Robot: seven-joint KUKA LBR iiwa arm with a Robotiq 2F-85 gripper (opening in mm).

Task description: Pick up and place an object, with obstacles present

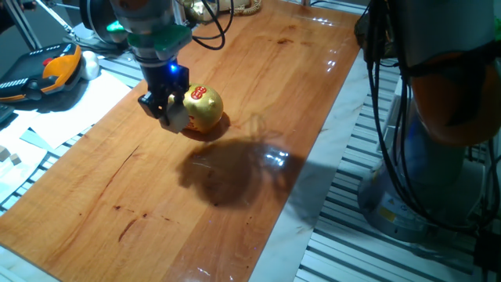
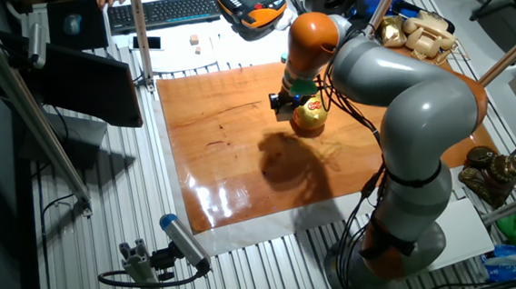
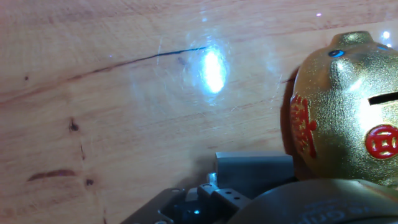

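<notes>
Pincer point(image 1: 167, 112) low over the wooden counter point(image 1: 235, 188), just left of the gold piggy bank point(image 1: 203, 108), whether apart or together cannot be told, small cubes off the counter's edge

Your piggy bank point(image 1: 203, 108) stands on the wooden table point(image 1: 235, 94), toward its far half in one fixed view, and the gripper point(image 1: 167, 112) hangs just beside it on its left there, above the table. In the hand view the piggy bank point(image 3: 348, 112) fills the right side, bare table point(image 3: 124, 112) to its left. Off the table's left edge you have small pale blocks point(image 1: 9, 157), and farther back a handheld pendant point(image 1: 47, 72).
</notes>
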